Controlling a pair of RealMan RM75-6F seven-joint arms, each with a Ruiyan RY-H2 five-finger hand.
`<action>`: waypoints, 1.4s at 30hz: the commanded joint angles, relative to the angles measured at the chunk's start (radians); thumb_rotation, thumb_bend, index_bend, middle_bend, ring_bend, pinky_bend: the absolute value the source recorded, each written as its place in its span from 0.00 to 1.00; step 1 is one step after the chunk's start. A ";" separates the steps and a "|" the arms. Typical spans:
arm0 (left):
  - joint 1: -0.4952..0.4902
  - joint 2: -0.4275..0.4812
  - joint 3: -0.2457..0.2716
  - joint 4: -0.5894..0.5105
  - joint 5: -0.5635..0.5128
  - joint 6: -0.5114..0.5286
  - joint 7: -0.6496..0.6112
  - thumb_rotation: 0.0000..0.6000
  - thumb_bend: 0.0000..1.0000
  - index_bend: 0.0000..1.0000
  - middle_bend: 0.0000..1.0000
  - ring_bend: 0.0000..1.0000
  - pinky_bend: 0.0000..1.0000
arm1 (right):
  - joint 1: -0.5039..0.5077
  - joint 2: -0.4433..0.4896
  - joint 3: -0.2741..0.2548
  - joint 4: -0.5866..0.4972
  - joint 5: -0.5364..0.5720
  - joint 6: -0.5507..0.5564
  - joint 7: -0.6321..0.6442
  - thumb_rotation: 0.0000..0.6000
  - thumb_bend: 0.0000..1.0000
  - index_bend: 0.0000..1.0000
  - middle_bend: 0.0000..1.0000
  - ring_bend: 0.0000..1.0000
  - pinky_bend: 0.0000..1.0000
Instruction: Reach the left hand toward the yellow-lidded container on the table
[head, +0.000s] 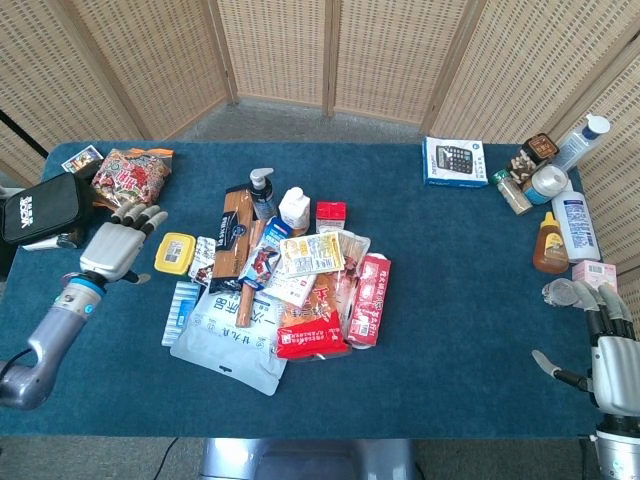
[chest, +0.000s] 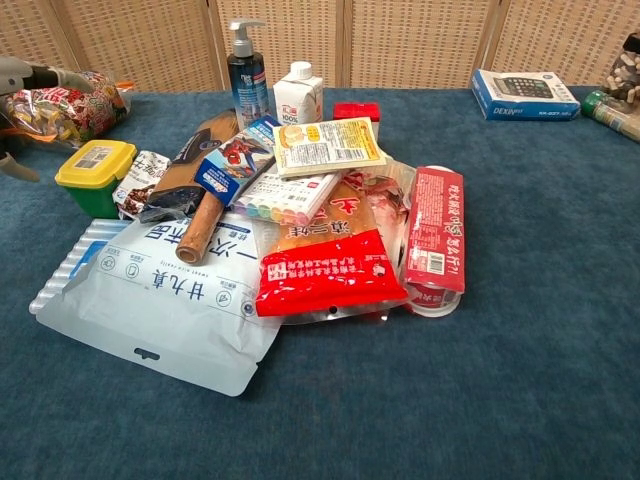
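Note:
The yellow-lidded container (head: 174, 253) stands at the left side of the pile of goods; the chest view shows its green body and yellow lid (chest: 96, 174). My left hand (head: 113, 248) hovers just left of it, fingers spread and holding nothing, a small gap between them. In the chest view only its fingertips (chest: 22, 75) show at the left edge. My right hand (head: 610, 352) hovers open at the table's right front corner, far from the container.
A snack bag (head: 131, 180) and a black pouch (head: 38, 207) lie behind the left hand. The pile holds a pump bottle (head: 262, 191), a blue-white pouch (head: 229, 337) and red packets (head: 313, 328). Bottles (head: 575, 222) and a calculator box (head: 454, 161) stand at back right.

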 joint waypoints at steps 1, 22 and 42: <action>-0.024 -0.037 0.000 0.019 -0.036 -0.024 0.029 1.00 0.00 0.00 0.00 0.00 0.00 | 0.000 0.001 0.002 0.002 0.002 0.000 0.004 1.00 0.00 0.00 0.00 0.00 0.00; -0.067 -0.177 0.021 0.145 -0.135 -0.093 0.039 1.00 0.00 0.00 0.00 0.00 0.00 | -0.005 0.010 0.004 -0.002 -0.001 0.004 0.052 1.00 0.00 0.00 0.00 0.00 0.00; -0.040 -0.181 0.003 0.142 -0.112 0.063 0.066 1.00 0.00 0.43 0.45 0.46 0.73 | -0.007 0.013 0.004 -0.003 -0.007 0.009 0.083 1.00 0.00 0.00 0.00 0.00 0.00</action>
